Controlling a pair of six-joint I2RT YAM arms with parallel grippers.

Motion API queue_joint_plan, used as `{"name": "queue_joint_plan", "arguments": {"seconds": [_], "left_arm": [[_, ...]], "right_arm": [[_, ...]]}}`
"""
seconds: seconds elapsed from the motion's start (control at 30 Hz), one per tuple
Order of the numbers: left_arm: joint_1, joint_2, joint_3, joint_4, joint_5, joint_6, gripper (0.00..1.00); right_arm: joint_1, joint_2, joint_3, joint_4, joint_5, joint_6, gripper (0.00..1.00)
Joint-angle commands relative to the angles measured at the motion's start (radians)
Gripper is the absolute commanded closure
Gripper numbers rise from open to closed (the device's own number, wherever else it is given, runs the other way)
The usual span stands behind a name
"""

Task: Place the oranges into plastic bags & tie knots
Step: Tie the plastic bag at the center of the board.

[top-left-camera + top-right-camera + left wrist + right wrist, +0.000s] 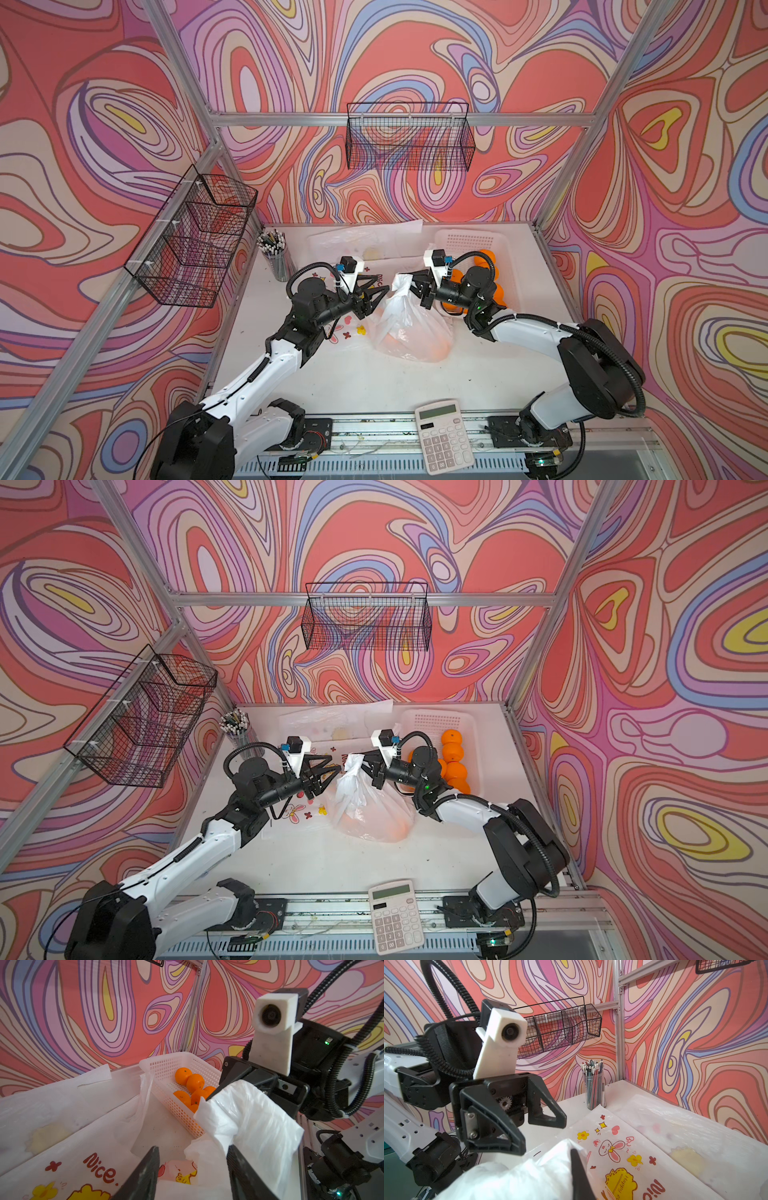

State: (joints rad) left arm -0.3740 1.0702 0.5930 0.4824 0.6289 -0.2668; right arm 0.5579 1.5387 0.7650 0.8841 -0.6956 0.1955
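Where right pincer (pixel 412 283) clamps, crinkled translucent bag (pixel 411 332) (bulging)

Overhead pair; opposed wrist close-ups sharing bag (pixel 249 1122)

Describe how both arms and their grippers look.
The left arm and right arm match: white shells on the long links, black joints and bases. Black ribbed hoses loop along each. The left gripper and right gripper have black triangular open-frame fingers, with a white boxy camera housing above and a small blue plug.
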Motion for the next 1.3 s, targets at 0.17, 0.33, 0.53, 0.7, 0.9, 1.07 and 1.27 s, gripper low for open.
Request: {"name": "queue_joint_plan", "arguments": {"seconds": [0.17, 0.33, 0.53, 0.7, 0.9, 1.07, 1.27], "left_arm": [[0.042, 0.122, 0.081, 0.237, 0.200, -0.599, 0.46], [0.028, 0.297, 0.103, 0.532, 0.306, -0.929, 0.50], [-0.009, 0.470, 0.089, 0.835, 0.306, -1.136, 0.59], [-0.013, 0.434, 0.072, 0.767, 0.286, -1.069, 0.56], [-0.008, 0.301, 0.068, 0.508, 0.264, -0.930, 0.55], [-0.008, 0.249, 0.072, 0.344, 0.258, -0.875, 0.53], [-0.014, 0.249, 0.058, 0.344, 0.263, -0.880, 0.52]], "right_arm": [[0.005, -0.021, -0.009, 0.033, -0.013, -0.008, 1.00], [0.006, -0.023, -0.008, 0.036, -0.012, -0.005, 1.00], [0.005, -0.030, -0.010, 0.023, -0.004, -0.013, 1.00], [0.005, -0.034, -0.003, -0.006, -0.002, -0.029, 1.00], [0.005, -0.046, -0.012, -0.013, 0.024, -0.047, 1.00], [0.005, -0.049, -0.014, 0.004, 0.015, -0.035, 1.00], [0.005, -0.049, -0.021, 0.038, 0.009, -0.016, 1.00]]}}
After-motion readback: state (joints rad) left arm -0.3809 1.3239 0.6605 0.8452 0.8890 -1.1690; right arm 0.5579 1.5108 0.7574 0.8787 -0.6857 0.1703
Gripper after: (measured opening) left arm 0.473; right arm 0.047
